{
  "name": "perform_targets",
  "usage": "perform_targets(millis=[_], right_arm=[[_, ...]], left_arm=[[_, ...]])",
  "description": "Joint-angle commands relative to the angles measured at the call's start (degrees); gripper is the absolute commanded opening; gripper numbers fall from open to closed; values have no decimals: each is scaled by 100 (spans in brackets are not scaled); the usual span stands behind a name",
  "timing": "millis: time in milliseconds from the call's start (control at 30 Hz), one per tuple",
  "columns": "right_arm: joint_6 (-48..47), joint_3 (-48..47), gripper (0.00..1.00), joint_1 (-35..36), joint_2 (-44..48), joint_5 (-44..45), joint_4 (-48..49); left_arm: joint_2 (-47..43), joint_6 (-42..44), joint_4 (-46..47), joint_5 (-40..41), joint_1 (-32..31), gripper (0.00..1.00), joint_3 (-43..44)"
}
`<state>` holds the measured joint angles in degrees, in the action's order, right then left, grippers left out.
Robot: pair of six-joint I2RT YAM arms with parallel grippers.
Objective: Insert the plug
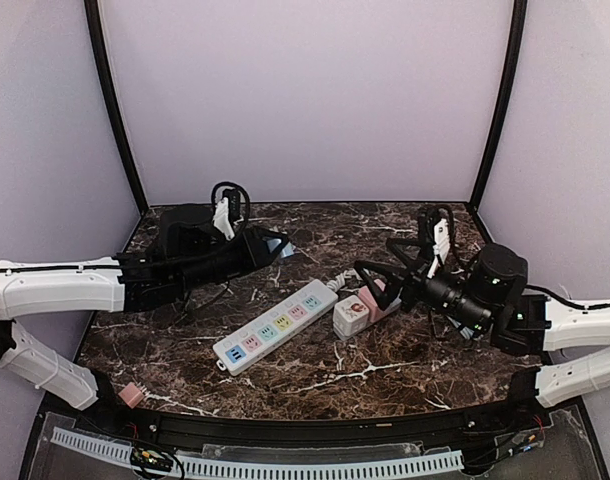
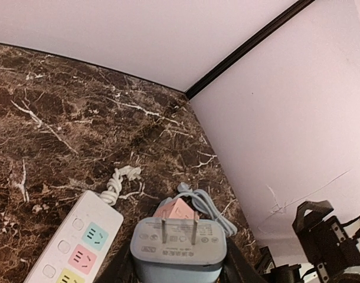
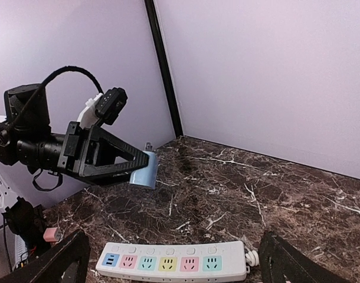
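Left wrist view shows the left gripper (image 1: 269, 248) clamped on the blue plug (image 2: 177, 250), held up over the table's (image 1: 385, 375) middle. Lower its prongs squarely onto a power strip (image 1: 275, 327) socket, mid-table. The right gripper (image 1: 377, 283), spread wide, could steady it.

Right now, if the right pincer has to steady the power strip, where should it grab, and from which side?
Probably the cord end of the power strip, from above, closing across its narrow width. It lies flat on the table, so only the long side edges offer opposing faces. That end is nearest the open right pincer, and gripping there leaves most of the coloured sockets uncovered.
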<state>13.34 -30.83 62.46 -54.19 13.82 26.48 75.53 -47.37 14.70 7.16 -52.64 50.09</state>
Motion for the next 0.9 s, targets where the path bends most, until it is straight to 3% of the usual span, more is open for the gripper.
perform_targets(millis=[0, 167, 500, 867], right_arm=[[-376, -22, 99, 190, -302, 142, 824], [-865, -39, 99, 592, -645, 359, 1258], [-1424, 26, 98, 1214, -1278, 723, 2381], [-1711, -607, 97, 1427, -2326, 1371, 2998]], left_arm=[[-126, -154, 356, 226, 33, 1, 276], [-182, -550, 619, 343, 35, 1, 95], [-217, -1487, 2107, 601, 35, 1, -718], [-223, -2494, 2158, 799, 39, 1, -806]])
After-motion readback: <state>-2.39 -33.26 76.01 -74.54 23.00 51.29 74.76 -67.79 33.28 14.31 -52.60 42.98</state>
